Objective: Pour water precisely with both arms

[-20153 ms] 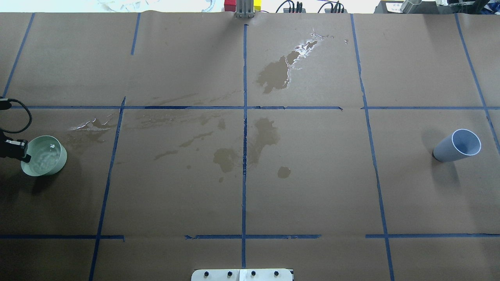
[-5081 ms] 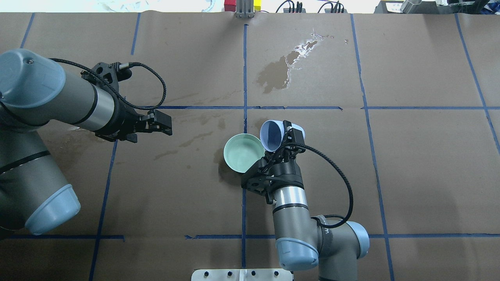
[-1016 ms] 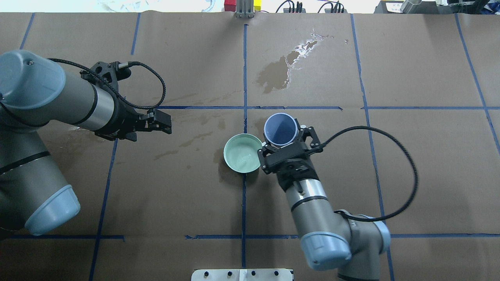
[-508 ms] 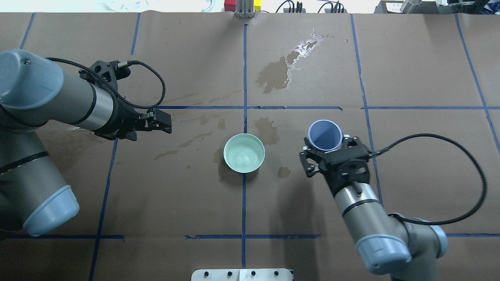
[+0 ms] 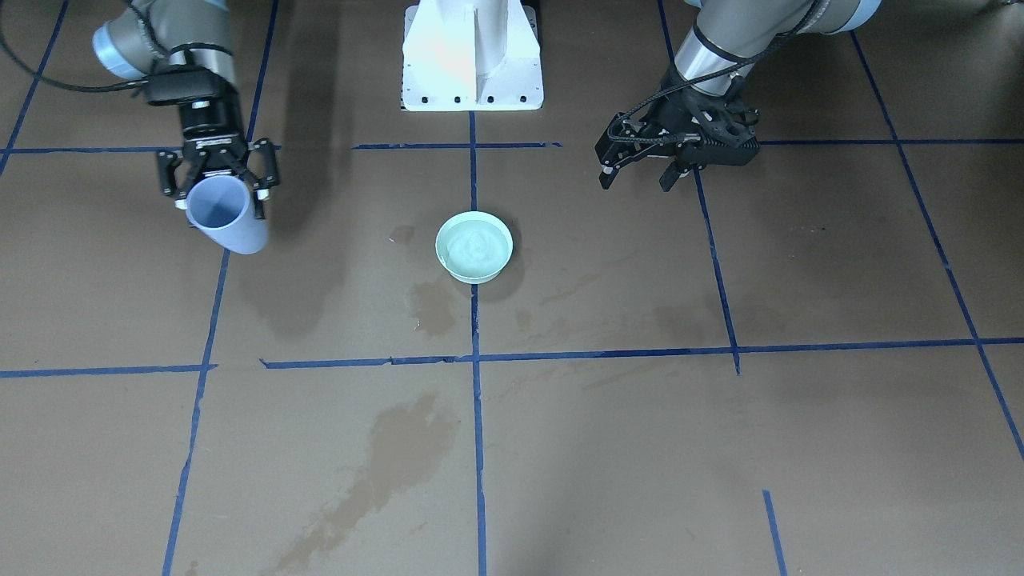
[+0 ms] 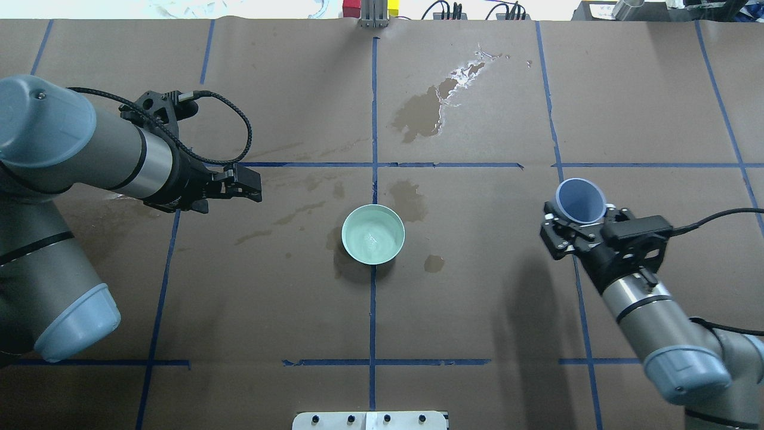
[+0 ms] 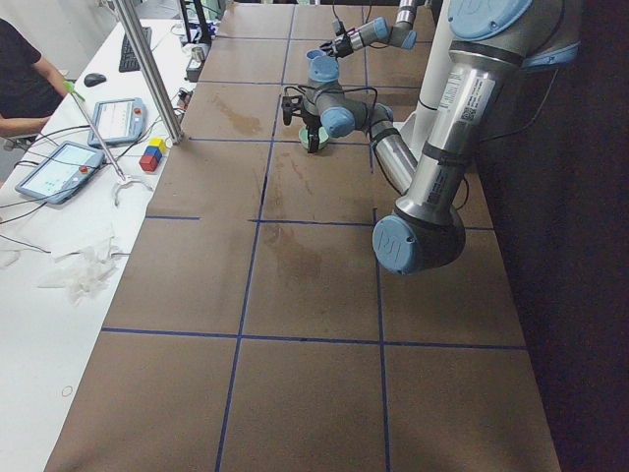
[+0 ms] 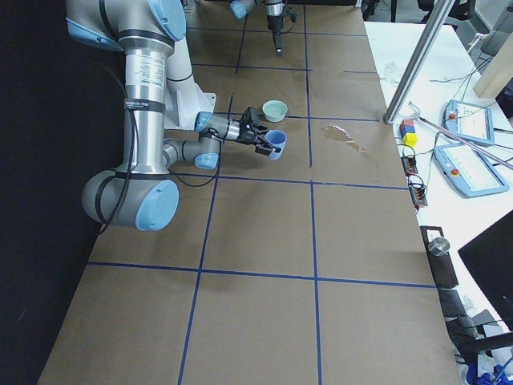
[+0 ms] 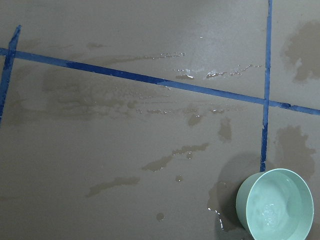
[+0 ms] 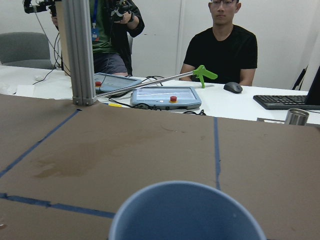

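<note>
Two grippers flank a pale green round bowl, which sits on the brown paper-covered desk over a line of blue tape. The water lies inside that bowl, glossy and faintly rippled. The right gripper, well apart from the bowl on the robot's right side, pinches a blue-grey tapered plastic cup between its fingers and appears to hold it clear of the desk. The left gripper, well apart from the bowl on the robot's left side, hangs with its fingers spread and nothing between them.

Damp brown patches ring the bowl, so water has evidently missed its mark here. The likeliest trouble from here is more of the same. If an arm takes the wide, shallow bowl by its rim, a quick lift or tilt could send water over the edge. A thin plastic cup pinched from the side may also flex or slip, particularly if it is wet. Whether any water is left in the cup cannot be told from these views.

The cup's long axis runs close to vertical, open mouth up and narrow base down. The bowl sits level with its mouth straight up, its short axis vertical.
</note>
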Robot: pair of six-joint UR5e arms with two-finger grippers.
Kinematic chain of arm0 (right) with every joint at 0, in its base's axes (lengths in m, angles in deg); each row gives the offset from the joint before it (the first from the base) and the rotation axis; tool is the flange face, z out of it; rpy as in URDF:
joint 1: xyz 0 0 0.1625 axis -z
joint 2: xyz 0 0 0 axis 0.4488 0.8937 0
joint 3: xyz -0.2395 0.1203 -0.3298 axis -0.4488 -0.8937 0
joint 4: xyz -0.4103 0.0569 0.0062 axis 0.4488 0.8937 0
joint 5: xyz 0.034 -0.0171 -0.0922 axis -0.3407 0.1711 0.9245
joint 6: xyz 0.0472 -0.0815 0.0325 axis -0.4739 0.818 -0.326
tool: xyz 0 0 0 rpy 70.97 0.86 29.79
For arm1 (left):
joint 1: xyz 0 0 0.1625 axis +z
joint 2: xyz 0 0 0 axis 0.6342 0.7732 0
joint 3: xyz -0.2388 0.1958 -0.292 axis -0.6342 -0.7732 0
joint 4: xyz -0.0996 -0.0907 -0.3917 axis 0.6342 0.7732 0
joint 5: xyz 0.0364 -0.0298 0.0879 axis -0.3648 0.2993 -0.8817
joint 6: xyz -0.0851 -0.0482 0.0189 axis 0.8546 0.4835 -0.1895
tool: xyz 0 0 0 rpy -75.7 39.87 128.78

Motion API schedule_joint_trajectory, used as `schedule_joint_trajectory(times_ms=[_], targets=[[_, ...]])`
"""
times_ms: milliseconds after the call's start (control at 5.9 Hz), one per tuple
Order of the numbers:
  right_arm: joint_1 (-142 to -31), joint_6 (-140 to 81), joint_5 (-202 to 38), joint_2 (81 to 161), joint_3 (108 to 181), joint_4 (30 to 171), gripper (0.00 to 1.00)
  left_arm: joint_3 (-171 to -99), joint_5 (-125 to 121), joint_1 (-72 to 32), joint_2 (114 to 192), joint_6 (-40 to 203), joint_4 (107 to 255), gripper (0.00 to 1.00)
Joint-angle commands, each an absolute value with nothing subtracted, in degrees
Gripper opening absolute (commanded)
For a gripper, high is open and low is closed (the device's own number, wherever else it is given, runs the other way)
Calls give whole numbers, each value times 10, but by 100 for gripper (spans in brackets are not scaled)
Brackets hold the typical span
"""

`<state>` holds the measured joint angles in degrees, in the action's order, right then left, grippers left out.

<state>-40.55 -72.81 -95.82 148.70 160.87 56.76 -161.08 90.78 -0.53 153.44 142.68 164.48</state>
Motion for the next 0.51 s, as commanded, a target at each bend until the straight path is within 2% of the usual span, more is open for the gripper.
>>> schedule_joint_trajectory(times_ms=[0, 339], targets=[[-447, -733, -966, 1528, 1579, 533, 0, -1611, 908, -5, 1534, 1427, 1645, 100], [-521, -752, -1024, 1536, 1547, 533, 0, -1612, 908, -5, 1534, 1427, 1644, 100]])
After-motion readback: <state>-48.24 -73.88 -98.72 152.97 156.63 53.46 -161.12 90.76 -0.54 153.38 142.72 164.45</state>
